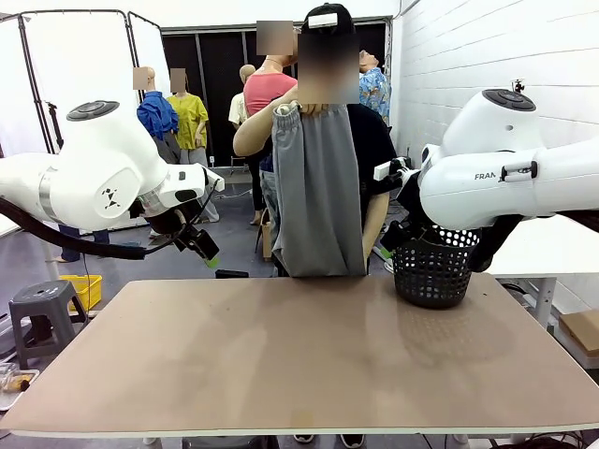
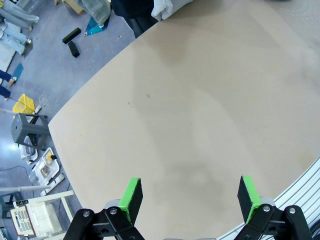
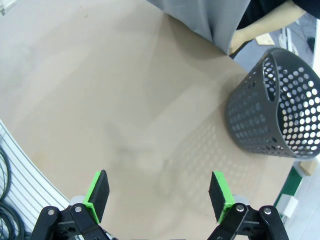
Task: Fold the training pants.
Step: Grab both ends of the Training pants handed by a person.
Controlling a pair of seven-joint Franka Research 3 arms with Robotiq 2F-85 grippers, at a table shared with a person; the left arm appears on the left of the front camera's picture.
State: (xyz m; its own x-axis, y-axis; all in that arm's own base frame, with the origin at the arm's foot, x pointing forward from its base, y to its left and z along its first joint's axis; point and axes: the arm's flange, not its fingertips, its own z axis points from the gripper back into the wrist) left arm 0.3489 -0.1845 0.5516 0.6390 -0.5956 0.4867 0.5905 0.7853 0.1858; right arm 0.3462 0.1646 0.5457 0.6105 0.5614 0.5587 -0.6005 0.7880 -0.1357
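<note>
A person at the far side of the table holds the light grey training pants point(image 1: 318, 192) up by the waistband, so they hang straight down to the table's far edge. Their lower part also shows in the right wrist view point(image 3: 210, 17). My left gripper point(image 1: 208, 253) hovers open above the table's far left, well left of the pants; in its own view the left gripper point(image 2: 190, 197) has green pads point(image 2: 131, 197) wide apart over bare tabletop. My right gripper point(image 3: 159, 195) is open too, over the table near the basket, with nothing between its fingers.
A black mesh basket point(image 1: 430, 271) stands at the table's far right, just right of the hanging pants; the basket point(image 3: 272, 112) is close ahead of my right gripper. The brown tabletop point(image 1: 299, 355) spreads wide in front. A grey stool point(image 1: 42, 318) and a yellow crate point(image 1: 80, 288) sit on the floor at left.
</note>
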